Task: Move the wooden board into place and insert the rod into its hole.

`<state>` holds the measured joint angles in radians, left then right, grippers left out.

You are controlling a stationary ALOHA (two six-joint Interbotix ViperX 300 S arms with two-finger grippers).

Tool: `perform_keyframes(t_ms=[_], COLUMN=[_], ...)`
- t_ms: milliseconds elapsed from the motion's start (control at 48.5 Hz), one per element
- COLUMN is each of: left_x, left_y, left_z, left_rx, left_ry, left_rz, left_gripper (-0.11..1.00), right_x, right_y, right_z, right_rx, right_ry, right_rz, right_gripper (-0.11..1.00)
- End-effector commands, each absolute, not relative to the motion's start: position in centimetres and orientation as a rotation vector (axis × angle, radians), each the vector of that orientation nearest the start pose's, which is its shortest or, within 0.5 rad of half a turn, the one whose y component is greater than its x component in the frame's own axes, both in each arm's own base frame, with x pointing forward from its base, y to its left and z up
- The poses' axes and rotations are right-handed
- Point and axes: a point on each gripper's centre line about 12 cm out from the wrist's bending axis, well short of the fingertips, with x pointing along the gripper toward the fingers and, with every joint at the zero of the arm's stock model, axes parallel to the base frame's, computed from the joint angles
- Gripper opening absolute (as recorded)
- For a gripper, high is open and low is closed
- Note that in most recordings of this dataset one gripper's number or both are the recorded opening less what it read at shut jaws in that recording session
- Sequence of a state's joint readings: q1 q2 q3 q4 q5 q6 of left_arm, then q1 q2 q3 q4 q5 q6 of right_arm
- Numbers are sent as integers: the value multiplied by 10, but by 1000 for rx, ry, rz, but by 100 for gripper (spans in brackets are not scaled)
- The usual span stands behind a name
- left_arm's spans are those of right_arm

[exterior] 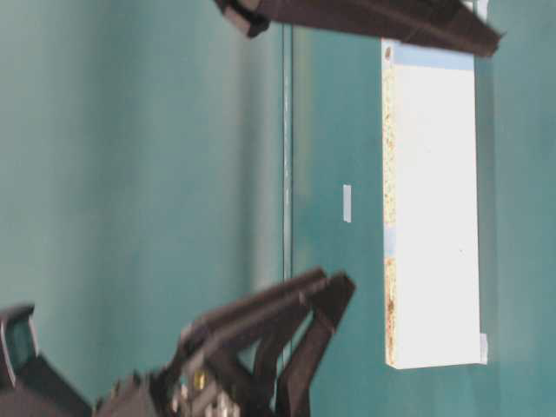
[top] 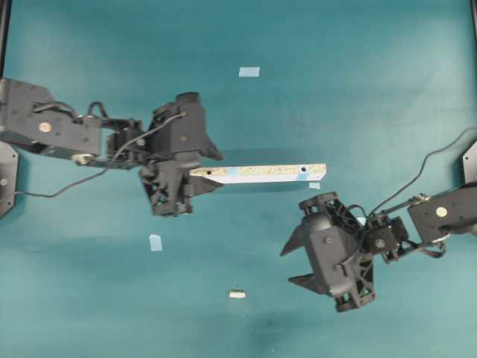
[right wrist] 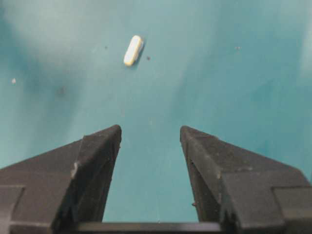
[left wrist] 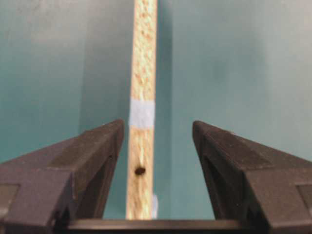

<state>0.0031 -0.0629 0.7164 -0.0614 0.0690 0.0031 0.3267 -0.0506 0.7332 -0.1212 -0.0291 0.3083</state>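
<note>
L gripper (left wrist: 155, 141) open astride wooden board (top: 261, 173), R gripper (right wrist: 150, 139) open, empty; rod (top: 237, 294) could roll if nudged off-center.

Your overhead view is evenly bright, with the teal desk (top: 358, 89) darkening toward the corners. Soft shadows fall beside both arms. Your table-level view is turned sideways and blurred, the near dark fingers (exterior: 295, 339) out of focus. Both wrist views are soft, with a pale glare patch on the desk at upper left in the right one.
</note>
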Motion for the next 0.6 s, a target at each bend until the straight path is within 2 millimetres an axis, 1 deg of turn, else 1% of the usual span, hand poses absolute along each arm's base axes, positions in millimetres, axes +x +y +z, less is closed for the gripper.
perform_keyframes(t_ms=[0,165,412,577], left_x=[361,347,335,327], left_y=[-3,-3,-3,-2], left_z=[182,174,168,164], left_rx=[-64,-64,-61,-59], left_ry=[686,712,729,738], left_rz=[13,14,14,14], left_gripper=[64,64,64,64], right_x=[364,384,428,448], right_y=[123,128,143,156], right_z=[182,183,188,181], right_rx=[91,138,213,208], right_ry=[671,761,839,913], right_rz=[244,190,120,92], right_gripper=[62,62,62,62])
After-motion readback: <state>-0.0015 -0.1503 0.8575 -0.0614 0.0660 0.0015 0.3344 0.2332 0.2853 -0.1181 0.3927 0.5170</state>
